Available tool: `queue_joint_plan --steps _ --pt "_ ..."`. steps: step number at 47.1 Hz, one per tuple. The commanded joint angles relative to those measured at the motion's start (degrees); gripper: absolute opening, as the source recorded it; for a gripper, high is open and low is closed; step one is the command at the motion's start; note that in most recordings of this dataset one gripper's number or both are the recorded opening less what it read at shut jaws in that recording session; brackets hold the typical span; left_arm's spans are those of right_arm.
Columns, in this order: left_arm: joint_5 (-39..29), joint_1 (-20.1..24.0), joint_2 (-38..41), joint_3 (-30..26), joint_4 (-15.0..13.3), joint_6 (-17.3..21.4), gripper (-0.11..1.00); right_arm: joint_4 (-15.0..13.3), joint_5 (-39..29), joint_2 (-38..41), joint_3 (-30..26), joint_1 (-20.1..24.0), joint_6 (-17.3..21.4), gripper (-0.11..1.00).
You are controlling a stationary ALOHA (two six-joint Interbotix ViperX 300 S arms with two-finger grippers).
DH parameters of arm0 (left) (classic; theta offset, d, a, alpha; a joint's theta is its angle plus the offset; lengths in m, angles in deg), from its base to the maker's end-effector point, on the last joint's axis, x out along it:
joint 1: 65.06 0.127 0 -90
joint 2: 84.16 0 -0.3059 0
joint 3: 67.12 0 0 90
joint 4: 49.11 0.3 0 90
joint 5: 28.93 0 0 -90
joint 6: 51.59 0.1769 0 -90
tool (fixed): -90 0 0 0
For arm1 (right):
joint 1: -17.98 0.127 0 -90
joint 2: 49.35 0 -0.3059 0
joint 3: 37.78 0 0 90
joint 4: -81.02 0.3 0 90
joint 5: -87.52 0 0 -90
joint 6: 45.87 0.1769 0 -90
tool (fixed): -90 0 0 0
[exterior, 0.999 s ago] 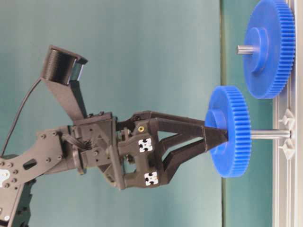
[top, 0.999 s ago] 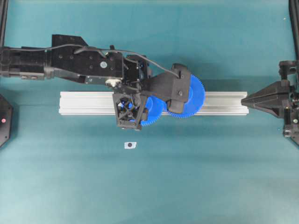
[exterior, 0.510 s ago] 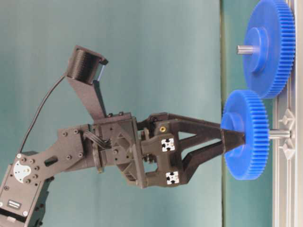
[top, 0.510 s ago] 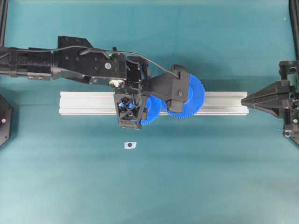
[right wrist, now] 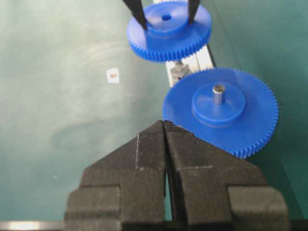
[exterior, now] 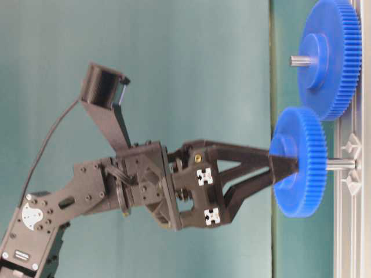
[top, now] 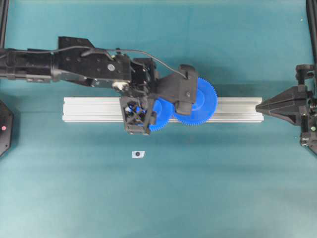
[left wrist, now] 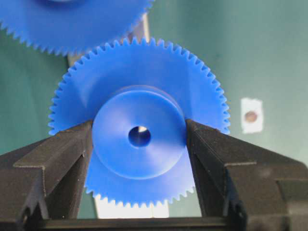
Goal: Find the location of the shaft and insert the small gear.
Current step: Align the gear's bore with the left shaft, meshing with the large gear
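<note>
My left gripper [exterior: 284,168] is shut on the raised hub of the small gear [exterior: 298,169], a blue toothed wheel. In the table-level view the gear is threaded on the thin grey shaft [exterior: 341,164], a short way off the rail. In the left wrist view both fingers [left wrist: 57,159] press the hub of the small gear [left wrist: 139,137], and a bright bit of metal shows inside its centre hole. From overhead the small gear [top: 161,116] sits partly under the wrist. My right gripper [right wrist: 164,125] is shut and empty, and in the overhead view it [top: 261,105] is at the rail's right end.
The larger blue gear [top: 195,101] sits on its own grey pin [right wrist: 218,94] on the ribbed aluminium rail [top: 89,109], its teeth beside the small gear's. A white-rimmed dark dot [top: 138,154] lies on the teal table in front of the rail.
My left gripper has carried the small gear further along the shaft toward the rail, so less of the shaft shows. The wrist has tilted a little. The right arm has not moved.
</note>
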Motion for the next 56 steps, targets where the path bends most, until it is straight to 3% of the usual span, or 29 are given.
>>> queue_joint_plan --steps 1,39,56 --pt "-0.3 1.6 -0.8 0.5 0.2 -0.1 0.64 0.1 0.3 0.4 -0.6 -0.2 0.5 0.0" --pt "-2.0 2.5 1.8 -4.7 0.2 0.3 0.64 0.1 0.3 0.2 -0.4 -0.2 0.5 0.0" --pt "-2.8 2.5 0.6 -2.1 0.2 0.1 0.64 0.1 0.3 0.2 -0.4 -0.1 0.5 0.0"
